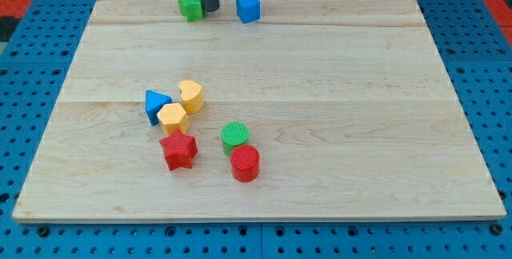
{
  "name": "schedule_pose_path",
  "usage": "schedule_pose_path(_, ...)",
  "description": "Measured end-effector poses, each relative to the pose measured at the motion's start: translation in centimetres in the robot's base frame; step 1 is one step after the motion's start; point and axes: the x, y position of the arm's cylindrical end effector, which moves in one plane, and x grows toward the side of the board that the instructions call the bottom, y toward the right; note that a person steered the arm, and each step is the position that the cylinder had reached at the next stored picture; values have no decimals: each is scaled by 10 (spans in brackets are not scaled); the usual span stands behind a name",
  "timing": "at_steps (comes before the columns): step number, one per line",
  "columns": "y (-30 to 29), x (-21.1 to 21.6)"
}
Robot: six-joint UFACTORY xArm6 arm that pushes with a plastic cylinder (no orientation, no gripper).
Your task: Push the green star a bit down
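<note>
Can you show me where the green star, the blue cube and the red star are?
green star [190,5]: camera view, on its top face, left of my tip [210,9].
blue cube [248,7]: camera view, on its front face.
red star [178,149]: camera view, on its top.

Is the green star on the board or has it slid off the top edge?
On the board. The green star sits just inside the board's top edge, with my tip touching its right side.

Tip: you see my tip [210,9] just right of the green star [191,5], touching or nearly.
Neighbour: blue cube [248,7] sits right of it.
Surface: wooden board [360,115].
</note>
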Motion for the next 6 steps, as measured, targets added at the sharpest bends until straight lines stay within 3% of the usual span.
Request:
schedule_pose_path(3,-23,-31)
schedule_pose_path(6,-37,-27)
